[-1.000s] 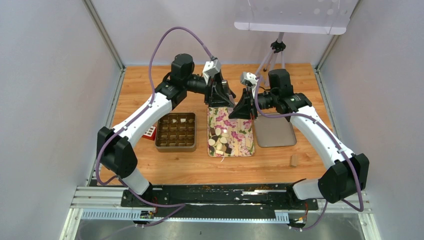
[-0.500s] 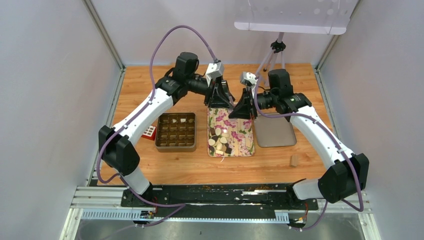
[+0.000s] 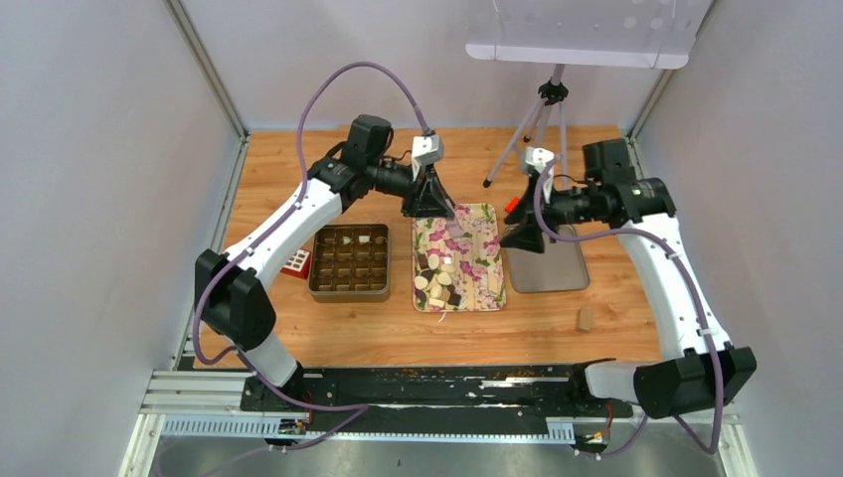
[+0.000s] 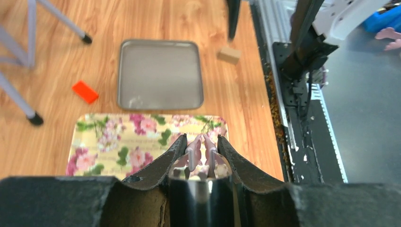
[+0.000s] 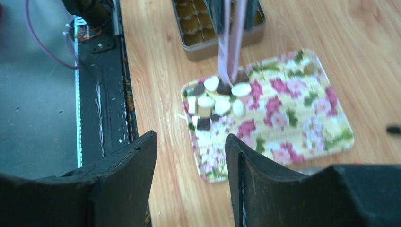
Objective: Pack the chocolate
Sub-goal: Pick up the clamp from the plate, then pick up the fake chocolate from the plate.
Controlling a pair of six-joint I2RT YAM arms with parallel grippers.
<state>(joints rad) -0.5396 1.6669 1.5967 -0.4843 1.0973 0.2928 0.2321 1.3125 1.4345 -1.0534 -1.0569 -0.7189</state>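
Roughly a dozen bite-sized chocolates [image 5: 215, 101], cream-white rounds, dark brown squares and a tan piece or two, sit heaped at the near end of a flowered tray [image 5: 302, 109] on the counter [image 5: 156, 71]. Your left pincer [image 4: 202, 142] pinches pink tongs [image 5: 229, 52], whose tips hang in the air above the tray. Your right pincer [image 5: 190, 137] hangs spread and empty, off to the tray's right.

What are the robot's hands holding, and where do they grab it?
The left gripper holds pink tweezers by the end opposite their tips. The right gripper is open and empty.
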